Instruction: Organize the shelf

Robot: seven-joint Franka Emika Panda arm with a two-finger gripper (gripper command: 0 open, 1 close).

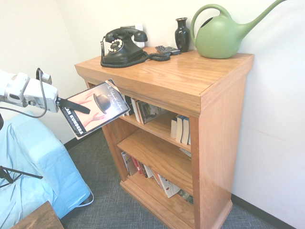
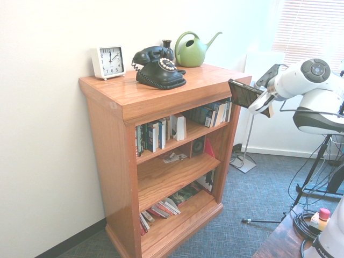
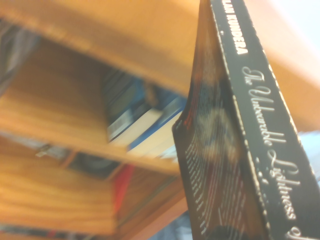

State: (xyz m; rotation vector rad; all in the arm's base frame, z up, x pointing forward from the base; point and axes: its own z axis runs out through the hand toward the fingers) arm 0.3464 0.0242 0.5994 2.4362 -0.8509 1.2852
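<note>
I'm gripping the book tilted near the shelf; its corner risks catching the overhanging top.

Watering can spout cut off at the edge, shelved books blurred, held book's title cropped

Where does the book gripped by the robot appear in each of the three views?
First exterior view: left of centre, cover showing, the book.
Second exterior view: right of centre, beside the bookcase's upper corner.
Wrist view: right side, spine showing, running top to bottom.
Shared landmark: the wooden bookcase, visible in all three.
</note>
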